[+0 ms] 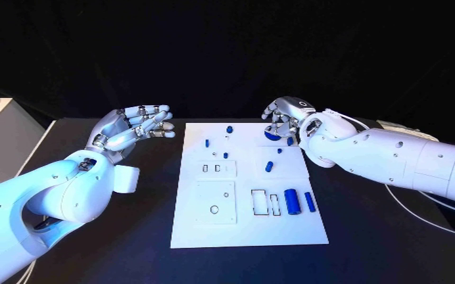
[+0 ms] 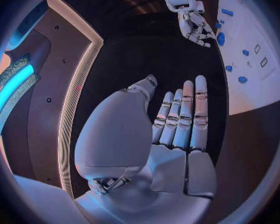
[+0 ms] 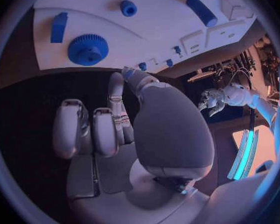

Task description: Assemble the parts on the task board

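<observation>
The white task board (image 1: 248,225) lies flat in the middle of the black desk (image 1: 123,244), its long side running away from the robot. Small blue parts are scattered over it: two cylinders (image 1: 293,202) lie side by side near its right edge, a short peg (image 1: 269,165) lies toward the centre, and several smaller pegs (image 1: 229,128) dot the far half. A blue gear (image 3: 87,49) rests flat near the board's far right corner, with a blue block (image 3: 58,27) just beside it. The right hand (image 1: 285,121) hovers over that far right corner, above the gear; in the right wrist view its fingers (image 3: 71,129) are curled partly inward and hold nothing, and the gear lies apart from them. The left hand (image 1: 133,129) sits off the board's left edge over bare desk, palm turned up and inward; its fingers (image 2: 184,117) are stretched out close together with the thumb set apart, gripping nothing. Rectangular recesses (image 1: 216,202) mark the near half of the board, one holding a slim white outline beside the cylinders.
</observation>
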Controlling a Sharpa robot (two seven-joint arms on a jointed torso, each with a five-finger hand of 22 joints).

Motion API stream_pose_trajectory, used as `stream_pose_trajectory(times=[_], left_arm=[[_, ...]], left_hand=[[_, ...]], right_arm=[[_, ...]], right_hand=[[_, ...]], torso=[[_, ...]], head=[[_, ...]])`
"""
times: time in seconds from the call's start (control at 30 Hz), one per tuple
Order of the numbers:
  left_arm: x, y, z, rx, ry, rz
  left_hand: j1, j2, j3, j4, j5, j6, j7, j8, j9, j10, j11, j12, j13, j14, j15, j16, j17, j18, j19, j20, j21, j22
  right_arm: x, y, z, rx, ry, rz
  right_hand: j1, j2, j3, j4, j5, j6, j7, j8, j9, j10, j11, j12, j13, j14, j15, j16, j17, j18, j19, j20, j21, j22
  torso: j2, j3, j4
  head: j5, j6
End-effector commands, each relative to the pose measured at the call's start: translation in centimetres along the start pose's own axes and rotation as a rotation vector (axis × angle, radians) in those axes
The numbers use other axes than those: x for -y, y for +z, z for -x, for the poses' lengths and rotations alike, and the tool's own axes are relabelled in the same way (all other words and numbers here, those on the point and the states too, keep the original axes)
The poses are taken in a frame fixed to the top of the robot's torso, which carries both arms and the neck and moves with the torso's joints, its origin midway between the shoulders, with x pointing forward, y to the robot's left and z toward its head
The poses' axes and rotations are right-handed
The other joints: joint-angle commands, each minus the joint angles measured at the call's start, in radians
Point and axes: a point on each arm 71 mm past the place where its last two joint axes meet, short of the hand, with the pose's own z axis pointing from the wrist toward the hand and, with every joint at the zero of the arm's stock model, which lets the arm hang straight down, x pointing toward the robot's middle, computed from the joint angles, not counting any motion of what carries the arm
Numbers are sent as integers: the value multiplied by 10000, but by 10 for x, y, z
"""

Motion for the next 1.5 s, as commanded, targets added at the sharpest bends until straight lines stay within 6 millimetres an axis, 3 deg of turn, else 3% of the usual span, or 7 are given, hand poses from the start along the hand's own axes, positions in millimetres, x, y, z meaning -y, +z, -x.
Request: stream_pose_trajectory(times=[0.03, 0.13, 0.2, 0.33, 0.57, 0.9, 1.5], left_arm=[[-1, 1, -3, -226, -79, -59], [-2, 1, -3, -228, -92, -38], [-3, 1, -3, -225, -97, -23], [-3, 1, -3, -231, -107, -9], [-4, 1, -4, -249, -117, 2], [-4, 1, -4, -250, -103, 4], [-4, 1, -4, -265, -94, 3]], left_hand=[[-56, 60, 2, -41, -53, 83, 166, -49, -13, 57, 5, -64, 8, -54, 11, 46, 10, -17, -50, 3, 27, 10], [-56, 60, 2, -41, -53, 83, 166, -49, -13, 57, 5, -64, 8, -54, 11, 46, 10, -17, -50, 3, 27, 10], [-55, 61, 2, -45, -53, 85, 163, -49, -13, 60, 4, -65, 8, -57, 10, 48, 17, -17, -58, 3, 37, 16], [-55, 61, 2, -45, -53, 85, 163, -49, -13, 60, 4, -65, 8, -57, 10, 48, 17, -17, -58, 3, 37, 16], [-55, 61, 2, -45, -53, 85, 163, -49, -13, 60, 4, -65, 8, -57, 10, 48, 17, -17, -58, 3, 37, 16], [-55, 61, 2, -45, -53, 85, 163, -49, -13, 60, 4, -65, 8, -57, 10, 48, 17, -17, -58, 3, 37, 16], [-55, 61, 2, -45, -53, 85, 163, -49, -13, 60, 4, -65, 8, -57, 10, 48, 17, -17, -58, 3, 37, 16]], right_arm=[[9, -2, -1, -476, 665, -503], [18, -4, -1, -719, 665, -819], [25, -4, -1, -900, 644, -1061], [32, -4, -3, -1184, 649, -1377], [35, 1, -6, -1502, 661, -1718], [38, 7, -11, -1775, 754, -2005], [35, 13, -17, -2002, 890, -2021]], right_hand=[[24, 322, -1110, 511, 106, -436, 235, 19, 62, 1028, 208, 8129, 8274, 605, 225, 725, 1890, -240, 275, 216, 701, 883], [156, 371, -1638, 866, 101, -580, 340, 146, 103, 1748, 284, 9070, 9472, 807, 332, 1081, 3107, -359, 479, 337, 1183, 1469], [291, 417, -1914, 1094, 101, -669, 372, 236, 129, 1963, 346, 9277, 9748, 864, 378, 1178, 3465, -420, 583, 395, 1430, 1769], [397, 439, -2164, 1355, 104, -746, 399, 325, 153, 1963, 381, 9277, 9748, 906, 415, 1237, 3705, -480, 684, 436, 1661, 2047], [505, 484, -2321, 1629, 218, -743, 405, 458, 192, 1963, 396, 9277, 9748, 984, 439, 1321, 4100, -576, 851, 465, 2008, 2461], [592, 551, -2331, 1735, 382, -671, 390, 578, 228, 1963, 388, 9277, 9748, 1010, 442, 1346, 4226, -626, 938, 474, 2185, 2672], [643, 691, -2238, 1754, 557, -532, 356, 702, 261, 1963, 361, 9277, 9748, 1018, 425, 1354, 4268, -658, 994, 468, 2297, 2806]], torso=[[32, 45, -41], [26, 45, -3], [27, 22, 3], [34, 2, -8], [33, 1, -14], [19, -14, -14], [14, 2, -12]], head=[[-7, -4], [-42, -22], [-52, -30], [-43, -70], [-21, -119], [-17, -161], [15, -224]])
